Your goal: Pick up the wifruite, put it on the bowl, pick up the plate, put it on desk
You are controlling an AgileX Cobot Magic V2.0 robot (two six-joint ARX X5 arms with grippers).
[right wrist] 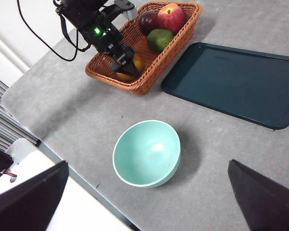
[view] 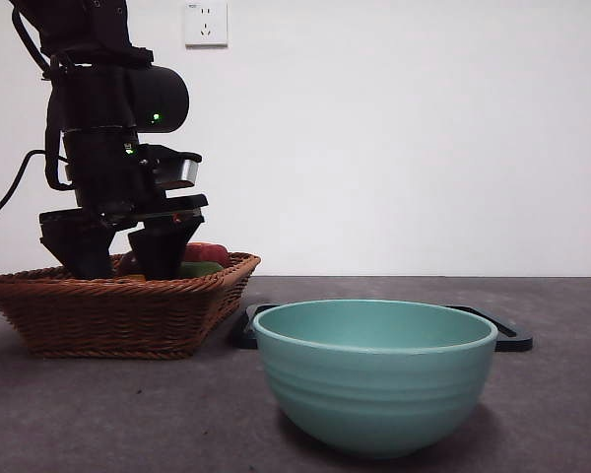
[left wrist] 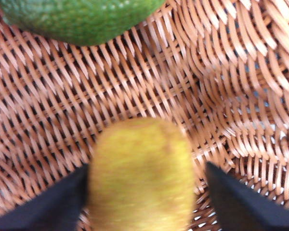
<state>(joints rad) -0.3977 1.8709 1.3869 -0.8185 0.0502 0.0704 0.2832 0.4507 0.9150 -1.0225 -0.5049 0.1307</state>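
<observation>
Front view: we see the left gripper [view: 121, 258] lowered into the wicker basket [view: 118, 313], which stands on the surface [view: 552, 404] towards its far edge. Its jaws dip below the basket rim, so the wifruite is hidden from us here; a red fruit [view: 207, 252] shows over the rim beside them. The mint-green bowl [view: 374, 374] stands empty near the front edge, with a dark tray [view: 502, 335] lying flat behind it.

Left wrist view: we see the wifruite [left wrist: 142, 175] lying on the basket's woven floor, directly between the two jaws. One jaw sits against its side; the other stands just apart from it, so the jaws are spread around the fruit and not clenched on it. A green fruit [left wrist: 77, 19] lies further along the basket floor, apart from the wifruite.

Right wrist view: we look down from high above the surface. The right gripper [right wrist: 149, 202] is held up off to the side of the bowl [right wrist: 147, 153] with its jaws spread wide and holding nothing. The left gripper [right wrist: 124, 61] is in the basket [right wrist: 144, 79] at the wifruite [right wrist: 130, 67]. At the basket's other end lie a green fruit [right wrist: 160, 39], a red fruit [right wrist: 171, 17] and a dark purple fruit [right wrist: 147, 21]. The tray [right wrist: 236, 82] lies beside the basket.
</observation>
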